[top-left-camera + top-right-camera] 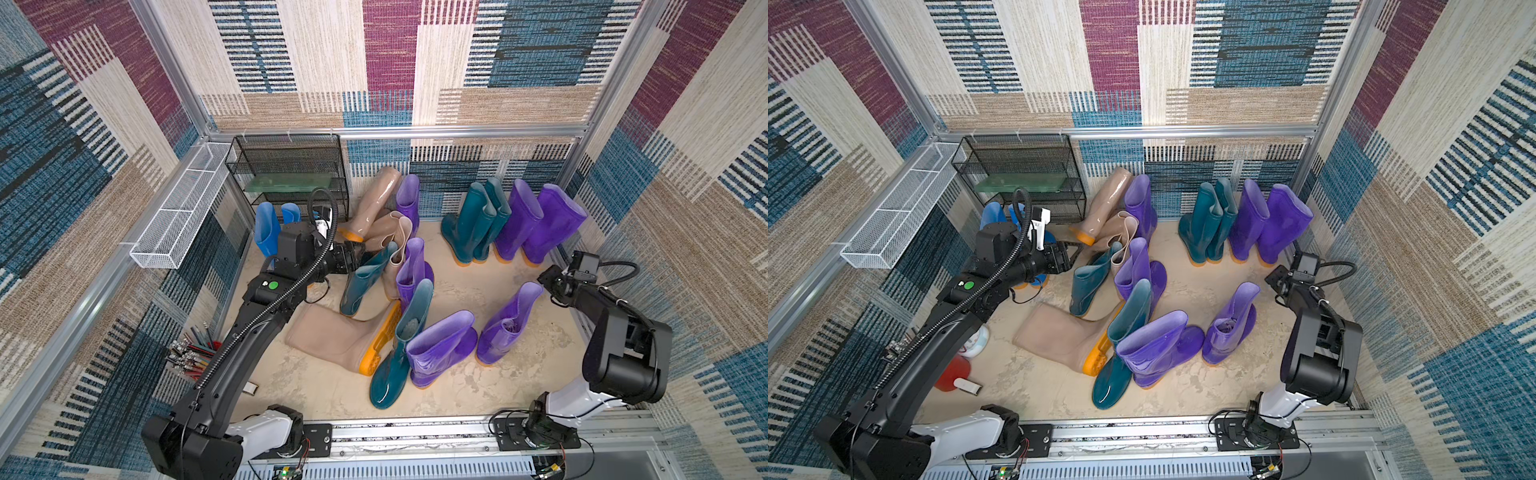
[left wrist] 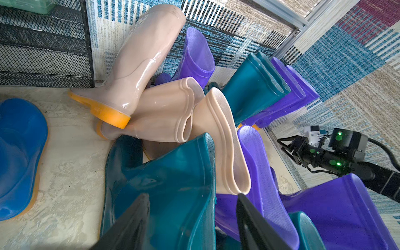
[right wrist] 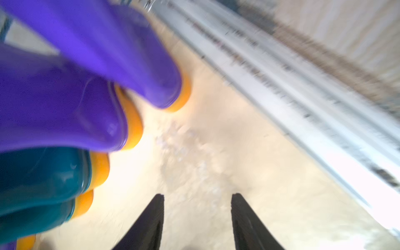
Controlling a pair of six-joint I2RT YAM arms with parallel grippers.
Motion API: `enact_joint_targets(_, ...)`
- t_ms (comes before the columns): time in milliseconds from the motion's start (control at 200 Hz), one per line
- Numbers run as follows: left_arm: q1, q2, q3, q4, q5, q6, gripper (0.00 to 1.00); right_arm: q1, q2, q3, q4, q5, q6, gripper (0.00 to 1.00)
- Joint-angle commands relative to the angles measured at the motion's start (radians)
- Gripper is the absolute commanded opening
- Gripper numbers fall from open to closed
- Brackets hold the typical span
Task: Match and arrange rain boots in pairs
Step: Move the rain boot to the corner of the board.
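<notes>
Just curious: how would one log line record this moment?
left gripper: open at cuff of teal boot | right gripper: open, empty, near purple pair

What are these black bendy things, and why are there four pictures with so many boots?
Those are two robot arms, a left arm and a right arm. Each ends in a two-fingered tool for grasping. The two wide pictures come from two cameras high up, looking down on everything. The two close pictures come from little cameras on the arms' wrists.

On the pale floor are rain boots in teal, purple, beige and blue. By the back wall, a teal pair and a purple pair stand neatly together. The ones in the middle are jumbled.

The left tool is open at the top of a teal boot and does not seem to be squeezing it. The right tool is open and empty. Its picture is blurry.
</notes>
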Motion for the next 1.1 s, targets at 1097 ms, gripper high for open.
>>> enact_joint_targets(1097,0.001,-0.003,0.005,0.027,0.029,-0.010,0.66,0.104,0.349,0.393,-0.071,-0.045,-0.031,0.57)
